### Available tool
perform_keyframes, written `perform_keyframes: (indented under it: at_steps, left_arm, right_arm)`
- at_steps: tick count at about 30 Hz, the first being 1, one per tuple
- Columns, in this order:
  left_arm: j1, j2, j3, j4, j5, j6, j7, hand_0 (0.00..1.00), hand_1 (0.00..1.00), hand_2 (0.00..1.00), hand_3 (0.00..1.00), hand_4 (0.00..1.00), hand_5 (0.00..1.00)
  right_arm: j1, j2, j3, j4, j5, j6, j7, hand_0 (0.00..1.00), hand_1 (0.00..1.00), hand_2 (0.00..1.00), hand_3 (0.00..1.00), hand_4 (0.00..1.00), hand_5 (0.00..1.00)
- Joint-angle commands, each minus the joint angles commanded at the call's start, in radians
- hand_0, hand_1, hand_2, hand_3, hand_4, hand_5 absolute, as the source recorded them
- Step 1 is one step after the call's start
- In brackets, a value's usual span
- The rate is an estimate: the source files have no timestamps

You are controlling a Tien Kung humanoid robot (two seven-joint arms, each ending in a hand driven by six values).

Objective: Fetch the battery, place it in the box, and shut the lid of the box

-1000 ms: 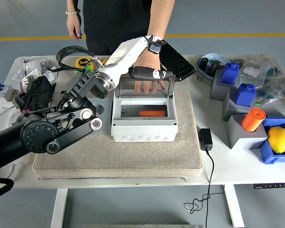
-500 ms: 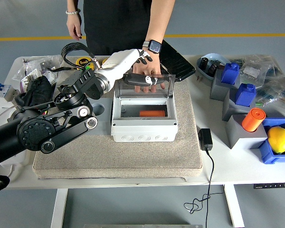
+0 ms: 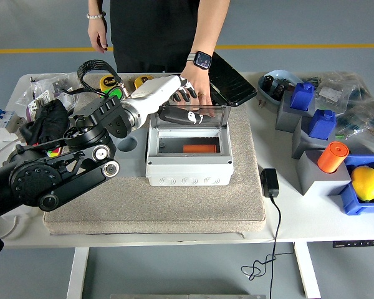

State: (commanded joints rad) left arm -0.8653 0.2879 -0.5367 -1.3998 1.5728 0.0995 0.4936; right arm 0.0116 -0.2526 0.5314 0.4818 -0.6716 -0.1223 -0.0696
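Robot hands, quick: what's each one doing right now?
Left hand: fingers curled over the clear lid of the box.
Right hand: not in view.

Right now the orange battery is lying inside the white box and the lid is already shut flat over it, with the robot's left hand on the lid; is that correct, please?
Not quite: the lid is not shut. The head view shows it standing raised at the back of the white box, with the orange battery visible in the open interior. The rest holds: the left hand is on the lid.
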Motion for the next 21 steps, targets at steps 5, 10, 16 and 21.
perform_keyframes:
  at_steps: [5, 10, 16, 21]
  left_arm:
    - [0.025, 0.008, 0.010, -0.040, -0.008, -0.005, 0.005, 0.411, 0.622, 0.631, 0.655, 0.998, 0.665]
    - [0.043, 0.003, 0.035, -0.033, -0.014, 0.001, -0.002, 0.405, 0.621, 0.631, 0.655, 0.998, 0.670]
    - [0.065, -0.006, 0.058, -0.021, -0.023, 0.009, -0.013, 0.403, 0.621, 0.631, 0.653, 0.998, 0.671]
    - [0.074, -0.003, 0.057, -0.038, -0.037, 0.027, -0.041, 0.396, 0.617, 0.630, 0.652, 0.998, 0.666]
  right_arm:
    - [0.000, 0.001, -0.001, 0.002, -0.001, 0.000, 0.001, 0.619, 0.659, 0.667, 0.570, 0.934, 0.444]
    - [0.000, 0.001, -0.001, 0.000, -0.001, 0.001, 0.001, 0.618, 0.659, 0.667, 0.570, 0.936, 0.445]
    - [0.001, 0.001, 0.002, 0.001, -0.003, 0.001, 0.001, 0.619, 0.659, 0.667, 0.570, 0.936, 0.445]
    - [0.001, 0.001, 0.002, 0.002, -0.003, 0.001, 0.002, 0.619, 0.659, 0.667, 0.569, 0.936, 0.445]
